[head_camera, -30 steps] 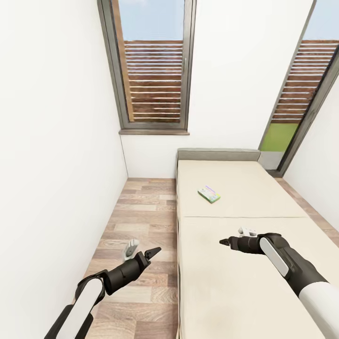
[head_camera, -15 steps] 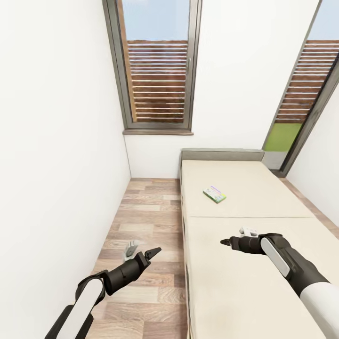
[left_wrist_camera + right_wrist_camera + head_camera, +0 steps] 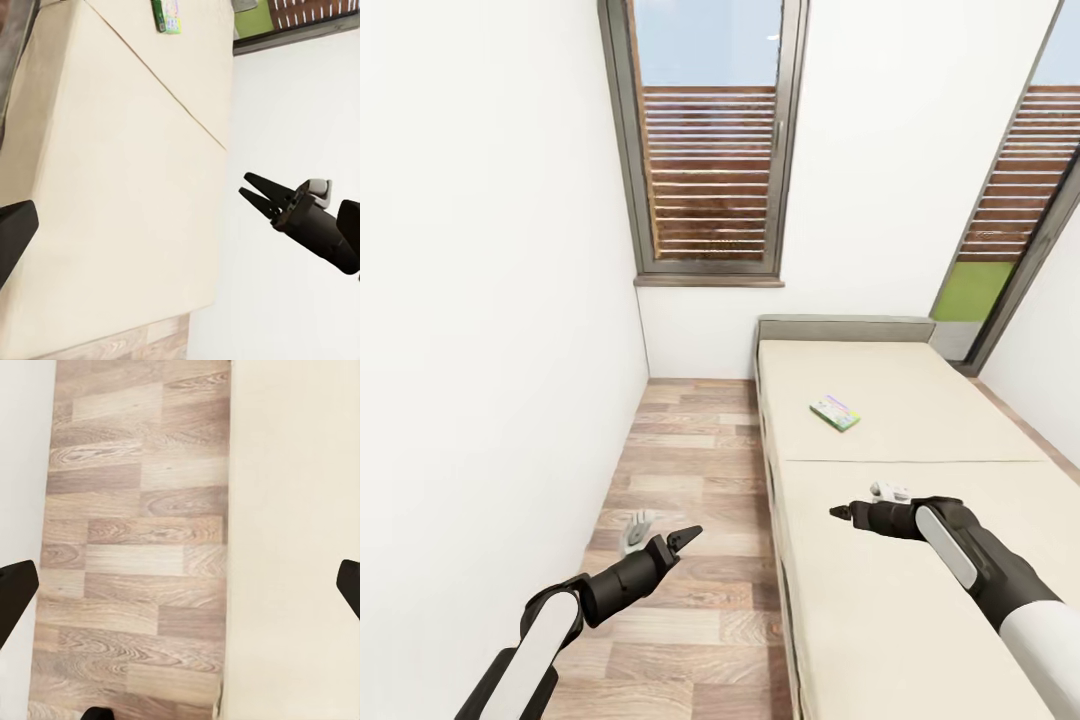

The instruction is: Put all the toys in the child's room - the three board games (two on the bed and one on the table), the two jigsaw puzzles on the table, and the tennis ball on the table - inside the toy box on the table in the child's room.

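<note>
The robot is facing a narrow stretch of wood-plank floor [image 3: 690, 480] between a white wall [image 3: 490, 300] and a long cream bed [image 3: 900, 520], with both arms reaching forward and carrying nothing. The left claw [image 3: 682, 540] is hovering over the floor just beside the bed's edge, and its dark tips are standing wide apart. The right claw [image 3: 838, 513] is hanging above the mattress, also wide open, its two pointed tips sitting far apart in the right wrist view [image 3: 252, 187]. One board game [image 3: 835, 413], a small flat box with a green edge and a pale face, is lying flat on the bed well beyond the right claw, on the far side of the mattress seam and toward the grey headboard [image 3: 845, 329]. Past it, a tall window [image 3: 710, 140] is showing a slatted wooden fence outside.
</note>
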You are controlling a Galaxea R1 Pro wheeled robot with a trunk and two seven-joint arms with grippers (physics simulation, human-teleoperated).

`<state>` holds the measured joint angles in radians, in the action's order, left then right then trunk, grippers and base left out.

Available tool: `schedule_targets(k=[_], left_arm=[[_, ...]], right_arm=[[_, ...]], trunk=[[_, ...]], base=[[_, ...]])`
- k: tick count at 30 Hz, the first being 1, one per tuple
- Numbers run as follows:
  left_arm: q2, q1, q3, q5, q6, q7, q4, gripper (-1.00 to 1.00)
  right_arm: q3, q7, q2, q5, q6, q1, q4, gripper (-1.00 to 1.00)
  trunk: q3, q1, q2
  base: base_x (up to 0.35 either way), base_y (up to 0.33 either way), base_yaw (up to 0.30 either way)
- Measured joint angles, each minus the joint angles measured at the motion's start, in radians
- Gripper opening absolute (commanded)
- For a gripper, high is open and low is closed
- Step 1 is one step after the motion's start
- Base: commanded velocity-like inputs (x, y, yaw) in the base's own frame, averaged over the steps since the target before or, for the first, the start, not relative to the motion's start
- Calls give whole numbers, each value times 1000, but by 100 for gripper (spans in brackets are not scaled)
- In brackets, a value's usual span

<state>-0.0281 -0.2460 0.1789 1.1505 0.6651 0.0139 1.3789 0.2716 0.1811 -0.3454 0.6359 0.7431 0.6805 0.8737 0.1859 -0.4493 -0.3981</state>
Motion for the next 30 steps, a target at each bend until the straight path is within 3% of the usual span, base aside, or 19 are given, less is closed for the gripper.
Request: schedule_targets(k=[30], left_arm=[[-1,3,2,-1,-31,-1,1,100]], right_arm=[[-3,1,-2,1,-6,-1,0,100]], trunk=[[0,0,0]], base=[[66,19,0]])
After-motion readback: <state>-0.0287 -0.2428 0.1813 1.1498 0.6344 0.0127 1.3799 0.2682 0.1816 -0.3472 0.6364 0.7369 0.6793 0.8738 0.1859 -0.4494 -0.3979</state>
